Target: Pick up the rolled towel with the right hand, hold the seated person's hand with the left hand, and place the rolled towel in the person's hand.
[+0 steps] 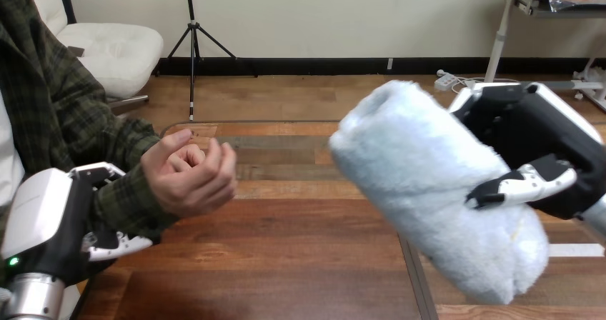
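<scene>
Wooden counter (300, 263) planks run across the lower part of the head view, with a dark seam running toward the near edge at centre-right. Nearest, at the lower left, the left hand (43, 220) is set round the person's wrist (121, 206), which is covered by a dark checked sleeve. One part of the hand lies over the sleeve, and its fingers (118, 246) curl beneath it, so the wrist is clamped between them. At the lower right, the rolled towel (421, 184), pale and fluffy, is held clear above the counter. It is tilted, with its near end low at the right and its open end higher, toward the centre. Farther in, the person's hand (189, 177) is raised above the counter with its own fingers loosely curled inward. It holds nothing and stands well apart from the towel. Behind the towel, the right hand (543, 141) grips the roll from the right side, and a white-shelled thumb (525, 183) is pressed across its front face.
</scene>
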`<control>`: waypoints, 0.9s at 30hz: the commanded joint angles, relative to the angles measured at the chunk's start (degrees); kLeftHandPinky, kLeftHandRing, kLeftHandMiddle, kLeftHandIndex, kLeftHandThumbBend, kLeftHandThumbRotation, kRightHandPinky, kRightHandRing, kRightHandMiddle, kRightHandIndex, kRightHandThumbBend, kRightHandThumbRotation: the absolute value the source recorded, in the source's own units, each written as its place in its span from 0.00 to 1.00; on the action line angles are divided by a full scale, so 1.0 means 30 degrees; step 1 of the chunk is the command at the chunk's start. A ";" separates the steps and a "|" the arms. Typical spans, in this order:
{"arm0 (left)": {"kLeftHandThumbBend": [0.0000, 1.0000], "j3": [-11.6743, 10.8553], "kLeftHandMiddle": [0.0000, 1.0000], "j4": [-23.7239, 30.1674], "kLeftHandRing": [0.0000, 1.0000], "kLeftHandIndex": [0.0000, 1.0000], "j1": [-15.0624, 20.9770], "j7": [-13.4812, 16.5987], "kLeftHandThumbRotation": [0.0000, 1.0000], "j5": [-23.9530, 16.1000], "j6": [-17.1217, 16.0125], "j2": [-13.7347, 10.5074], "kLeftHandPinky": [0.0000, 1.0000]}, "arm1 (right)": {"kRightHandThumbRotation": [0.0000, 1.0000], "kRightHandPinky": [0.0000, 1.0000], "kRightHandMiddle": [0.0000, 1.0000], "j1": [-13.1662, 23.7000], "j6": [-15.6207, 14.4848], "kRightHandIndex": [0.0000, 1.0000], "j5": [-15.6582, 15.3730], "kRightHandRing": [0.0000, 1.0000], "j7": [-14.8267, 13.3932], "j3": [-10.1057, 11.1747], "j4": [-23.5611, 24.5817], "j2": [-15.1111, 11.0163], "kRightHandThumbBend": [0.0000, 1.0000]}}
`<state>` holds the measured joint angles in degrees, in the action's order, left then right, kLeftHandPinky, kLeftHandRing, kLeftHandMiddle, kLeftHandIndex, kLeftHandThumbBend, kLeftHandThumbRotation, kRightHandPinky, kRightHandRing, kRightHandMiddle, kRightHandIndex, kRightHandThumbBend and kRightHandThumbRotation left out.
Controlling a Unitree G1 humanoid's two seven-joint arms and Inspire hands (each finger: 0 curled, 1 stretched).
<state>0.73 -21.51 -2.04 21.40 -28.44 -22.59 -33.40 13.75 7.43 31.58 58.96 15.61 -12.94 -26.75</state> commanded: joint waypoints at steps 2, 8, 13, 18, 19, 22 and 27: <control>0.88 0.0255 0.47 0.1369 0.42 0.49 0.0241 -0.0277 0.00 -0.0134 0.0025 0.0674 0.39 | 0.05 0.27 0.42 0.2042 0.0567 0.46 0.0192 0.34 0.0143 -0.0219 -0.0331 0.0481 0.87; 0.88 0.0189 0.47 0.2109 0.43 0.49 0.0182 -0.0509 0.00 -0.0054 0.0255 0.0965 0.39 | 0.04 0.27 0.43 0.2289 0.0348 0.46 0.0310 0.34 0.0192 -0.0553 -0.0464 0.0780 0.86; 0.88 0.0175 0.47 0.2367 0.42 0.48 0.0239 -0.0547 0.00 0.0008 0.0176 0.1198 0.38 | 0.04 0.29 0.43 0.2385 -0.0124 0.47 0.0329 0.36 -0.0007 -0.0862 -0.0340 0.0894 0.86; 0.89 0.0214 0.47 0.2564 0.41 0.48 0.0356 -0.0472 0.00 -0.0163 0.0208 0.1425 0.38 | 0.04 0.31 0.44 0.2603 -0.0082 0.47 0.0143 0.37 -0.0003 -0.1088 -0.0444 0.1141 0.87; 0.89 0.0226 0.46 0.2590 0.41 0.48 0.0385 -0.0440 0.00 -0.0223 0.0227 0.1470 0.37 | 0.04 0.31 0.44 0.2647 -0.0041 0.47 0.0098 0.37 -0.0006 -0.1127 -0.0484 0.1174 0.87; 0.90 0.0285 0.46 0.2367 0.41 0.48 0.0556 -0.0176 0.00 -0.0343 -0.0164 0.1584 0.37 | 0.02 0.31 0.44 0.2888 0.0237 0.47 -0.0008 0.37 0.0085 -0.1304 -0.0789 0.1372 0.86; 0.91 0.0427 0.45 0.2142 0.40 0.47 0.0813 0.0102 0.00 -0.0497 -0.0626 0.1761 0.36 | 0.01 0.30 0.44 0.3298 0.0193 0.47 -0.0221 0.36 -0.0142 -0.1611 -0.1133 0.1671 0.87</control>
<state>0.92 -16.00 -2.46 20.86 -29.21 -22.46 -29.62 17.12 7.14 30.78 59.48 11.16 -15.05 -23.63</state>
